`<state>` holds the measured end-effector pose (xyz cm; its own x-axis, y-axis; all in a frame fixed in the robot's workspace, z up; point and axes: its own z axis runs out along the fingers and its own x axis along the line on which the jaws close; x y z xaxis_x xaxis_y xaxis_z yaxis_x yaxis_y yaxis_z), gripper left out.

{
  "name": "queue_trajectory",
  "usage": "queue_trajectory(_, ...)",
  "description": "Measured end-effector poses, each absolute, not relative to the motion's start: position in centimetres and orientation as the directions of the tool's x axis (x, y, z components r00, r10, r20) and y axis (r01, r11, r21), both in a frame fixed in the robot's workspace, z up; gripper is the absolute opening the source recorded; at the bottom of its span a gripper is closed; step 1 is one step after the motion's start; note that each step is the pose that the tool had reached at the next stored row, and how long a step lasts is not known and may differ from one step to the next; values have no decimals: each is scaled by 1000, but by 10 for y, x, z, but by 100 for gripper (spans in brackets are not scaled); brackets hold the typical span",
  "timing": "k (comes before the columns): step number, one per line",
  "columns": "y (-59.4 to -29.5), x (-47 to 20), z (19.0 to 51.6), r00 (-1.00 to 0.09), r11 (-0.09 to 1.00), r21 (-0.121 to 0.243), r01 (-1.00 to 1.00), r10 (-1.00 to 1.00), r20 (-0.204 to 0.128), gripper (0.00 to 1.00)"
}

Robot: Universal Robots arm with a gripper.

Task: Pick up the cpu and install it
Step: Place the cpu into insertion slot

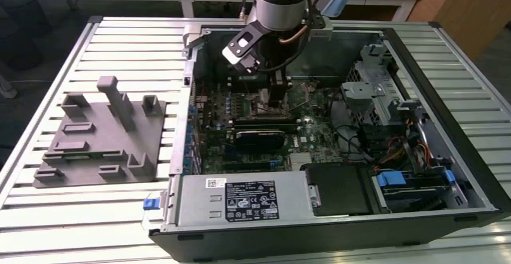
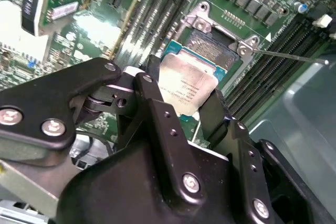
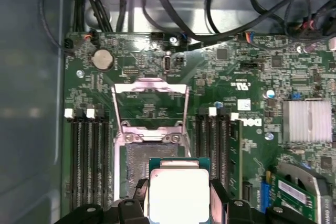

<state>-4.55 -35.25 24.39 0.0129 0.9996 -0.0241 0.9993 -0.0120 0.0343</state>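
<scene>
Black claw (image 2: pixel 185 100) grips silvery square cpu (image 3: pixel 178 192) edgewise, underside free for seating | just over open metal-framed socket (image 3: pixel 136 165) | exterior view: 12 o'clock of black rectangular block (image 1: pixel 257 139)

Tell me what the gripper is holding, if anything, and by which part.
The gripper holds the cpu, with its jaws pressing on two opposite side edges. The cpu's silvery top faces the wrist cameras, and it sits over the open socket.

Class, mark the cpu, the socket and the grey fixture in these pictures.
cpu (image 3: pixel 177 195): first wrist view, middle of its silvery top.
socket (image 2: pixel 210 46): second wrist view, its dark pin field.
fixture (image 1: pixel 100 137): exterior view, its flat base.
</scene>
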Motion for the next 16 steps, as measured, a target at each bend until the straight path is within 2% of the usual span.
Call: queue_trajectory(16, -339, -45, 231, 7, -6, 36, 999, 1000, -9, 54)
